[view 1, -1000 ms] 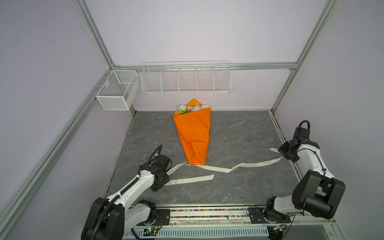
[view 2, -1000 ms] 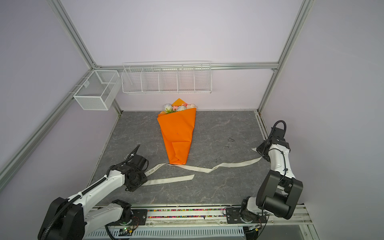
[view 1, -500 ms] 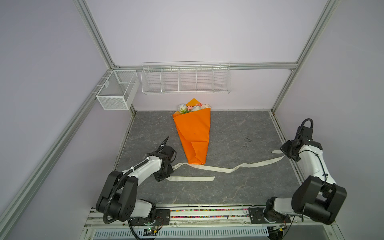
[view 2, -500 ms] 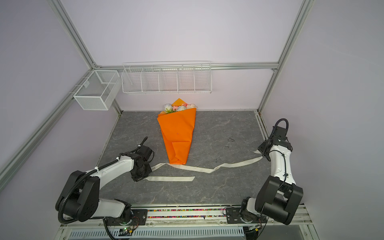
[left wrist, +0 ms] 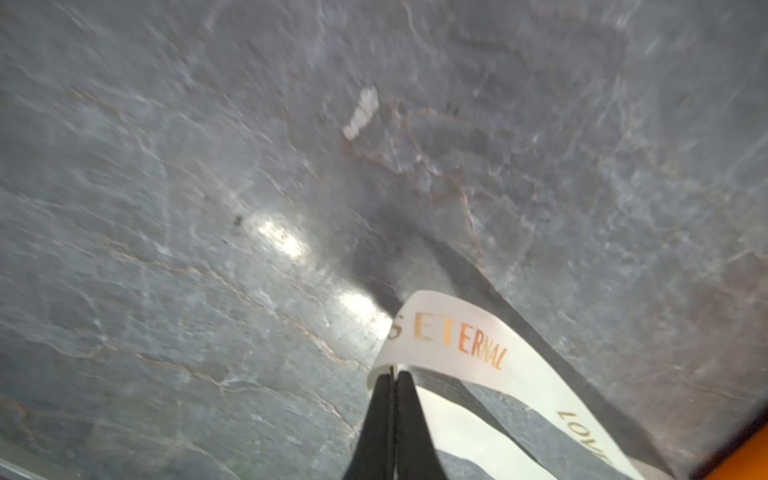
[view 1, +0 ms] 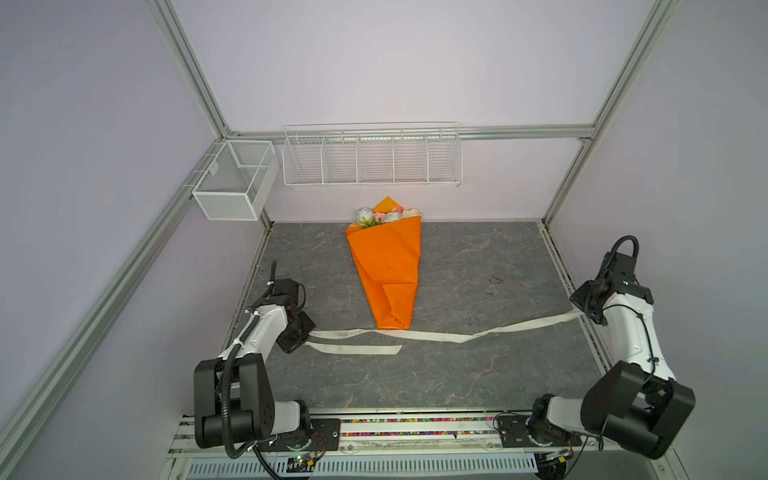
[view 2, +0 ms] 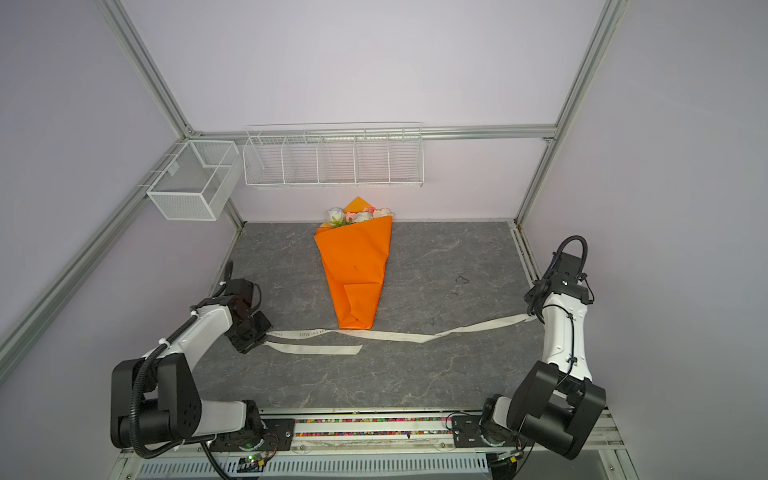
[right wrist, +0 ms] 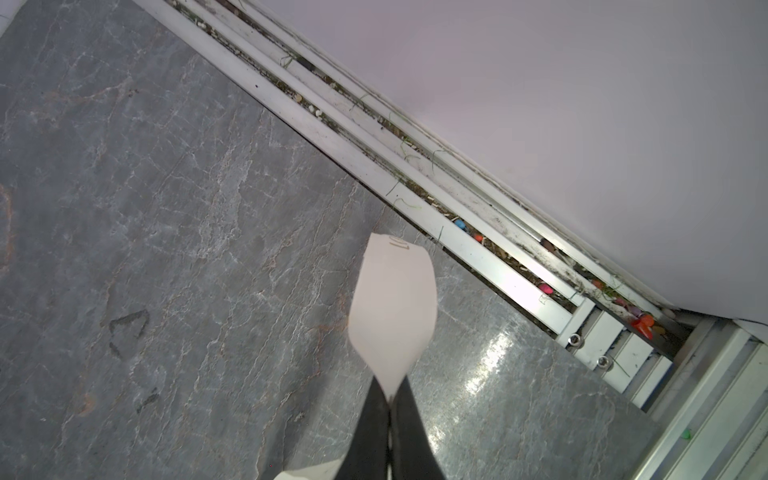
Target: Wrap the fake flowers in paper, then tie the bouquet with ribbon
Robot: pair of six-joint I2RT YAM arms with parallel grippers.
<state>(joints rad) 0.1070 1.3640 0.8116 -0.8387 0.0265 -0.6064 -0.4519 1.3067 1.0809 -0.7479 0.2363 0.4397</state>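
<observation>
Step in hand, as I read it: ribbon pickup done on both sides, wrap and knot not yet started.

- Near left: left gripper (view 1: 302, 340) was pressed together on the cream printed ribbon (view 1: 436, 336). The left wrist view showed the black fingertips (left wrist: 384, 399) pinching it at a fold. A short loose tail doubled back to the right along the surface (view 1: 478, 382), nearer than the main run.
- Right edge, a bit farther: right gripper (view 1: 582, 309) was also closed, pinching the ribbon's other end. In the right wrist view the free end (right wrist: 392, 307) stuck out past the tips.
- Between them the ribbon ran slack, left to right, flat on the surface with a slight kink right of centre. It met the near tip of the orange paper cone (view 1: 386, 266). Under the tip or just touching it, I couldn't tell.
- Far centre: the bouquet of fake flowers (view 1: 384, 216) sat inside that cone, heads at the far end by the back wall. It lay flat, untied, well apart from both grippers.
- Beyond: wire rack (view 1: 372, 158) and mesh basket (view 1: 232, 183) on the walls, not involved.

Next move, my call: the ribbon needs to sit around the cone's narrow part, not at the very tip. Both grippers would have to take up slack evenly and carry the ends over the cone to cross them. Uneven pull would likely drag or spin the light paper cone.
</observation>
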